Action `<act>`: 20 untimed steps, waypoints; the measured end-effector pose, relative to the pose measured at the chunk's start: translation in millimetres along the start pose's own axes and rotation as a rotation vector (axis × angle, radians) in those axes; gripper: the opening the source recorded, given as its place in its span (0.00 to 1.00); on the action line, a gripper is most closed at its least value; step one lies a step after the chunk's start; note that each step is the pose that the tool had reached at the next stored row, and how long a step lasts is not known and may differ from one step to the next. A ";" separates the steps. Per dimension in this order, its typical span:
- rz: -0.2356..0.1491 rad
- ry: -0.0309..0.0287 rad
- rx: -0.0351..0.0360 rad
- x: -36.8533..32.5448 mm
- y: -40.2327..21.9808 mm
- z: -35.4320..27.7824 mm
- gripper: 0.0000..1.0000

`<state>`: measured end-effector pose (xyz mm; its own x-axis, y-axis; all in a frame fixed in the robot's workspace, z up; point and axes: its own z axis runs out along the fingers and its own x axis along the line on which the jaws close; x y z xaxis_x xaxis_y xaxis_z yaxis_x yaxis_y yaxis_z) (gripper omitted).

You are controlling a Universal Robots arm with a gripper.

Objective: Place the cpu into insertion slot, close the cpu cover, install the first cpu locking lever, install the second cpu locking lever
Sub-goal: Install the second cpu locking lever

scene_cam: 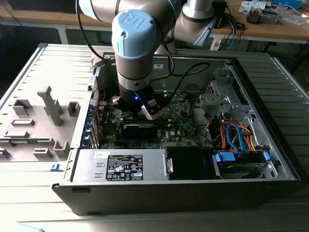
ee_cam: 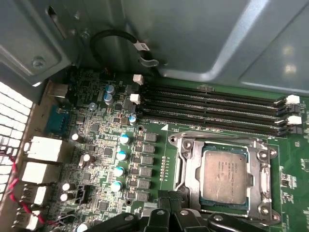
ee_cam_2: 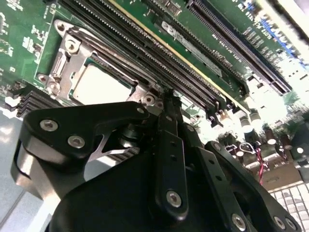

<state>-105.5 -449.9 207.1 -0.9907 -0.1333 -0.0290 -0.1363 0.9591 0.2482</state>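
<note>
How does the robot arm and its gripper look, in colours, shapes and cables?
The arm is made of silver-grey tubes with rounded pale blue joint caps; one cap carries a raised logo. Black cables run along it. A small blue light glows near the wrist. The gripper is black, with flat linkage bars fastened by silver screws.

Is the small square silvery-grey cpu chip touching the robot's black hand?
Apart. In the first wrist view the cpu lies in the insertion slot; the hand stands beside the slot's rim, off the chip.
</note>
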 end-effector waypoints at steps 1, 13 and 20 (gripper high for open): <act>0.000 0.0006 0.0046 -0.4 1.4 -4.1 0.11; 0.006 0.0326 0.0930 -35.9 32.7 2.7 0.11; 0.007 0.0434 0.1478 -50.8 51.4 7.8 0.11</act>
<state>-62.1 -391.9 213.8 -0.9909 -0.1339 0.0150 -0.1317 0.9859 0.1029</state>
